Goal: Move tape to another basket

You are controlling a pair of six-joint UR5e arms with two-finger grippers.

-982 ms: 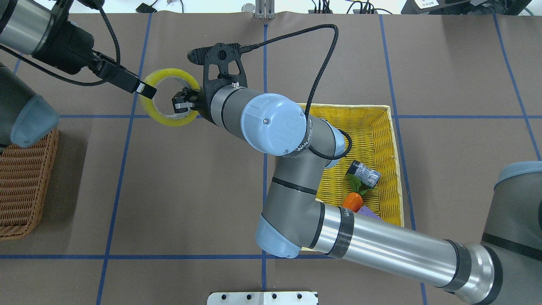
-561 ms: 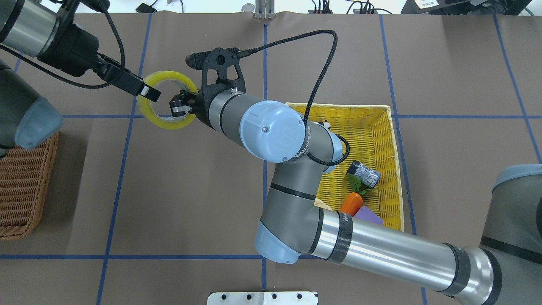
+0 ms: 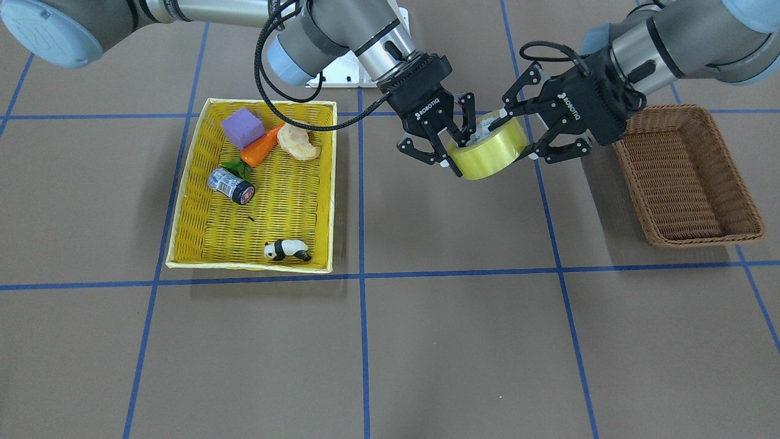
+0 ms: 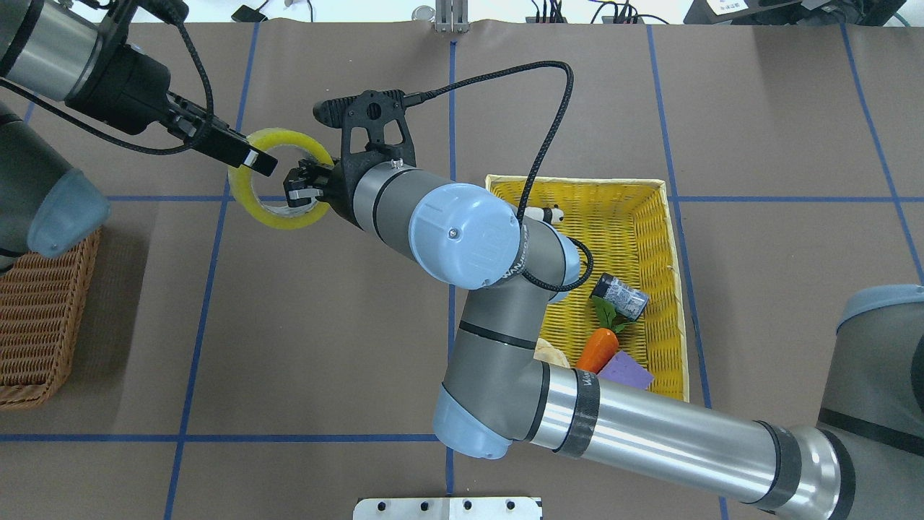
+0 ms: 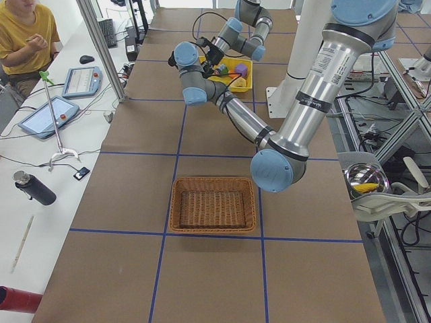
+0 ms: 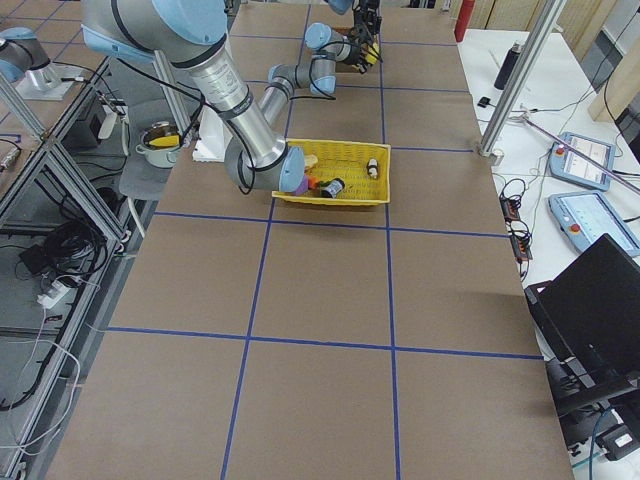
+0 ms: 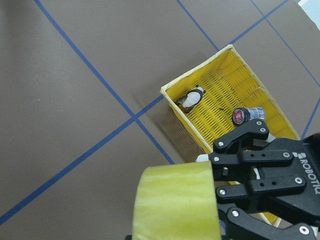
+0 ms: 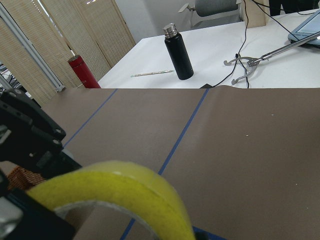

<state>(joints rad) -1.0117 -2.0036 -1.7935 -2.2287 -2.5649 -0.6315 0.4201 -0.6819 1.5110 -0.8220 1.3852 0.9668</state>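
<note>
The yellow tape (image 3: 487, 152) hangs in the air over the table's middle, between both grippers. My right gripper (image 3: 458, 152) is shut on its wall, one finger in the core and one outside. In the overhead view the right gripper (image 4: 296, 188) holds the ring's right side. My left gripper (image 3: 518, 134) is shut on the tape's other side; in the overhead view the left gripper (image 4: 253, 159) lies over the tape (image 4: 242, 193). The tape fills the bottom of the left wrist view (image 7: 175, 200) and the right wrist view (image 8: 125, 185). The dark-brown basket (image 3: 634, 164) sits empty at my left (image 4: 43, 310).
The yellow basket (image 3: 177, 201) on my right holds a small can (image 3: 231, 186), a carrot (image 3: 261, 149), a purple block (image 3: 242, 126) and a panda figure (image 3: 286, 250). My right arm's elbow hangs over that basket (image 4: 675, 289) in the overhead view.
The tape and my right gripper have drifted slightly left and toward me. My left gripper has closed on the tape.
</note>
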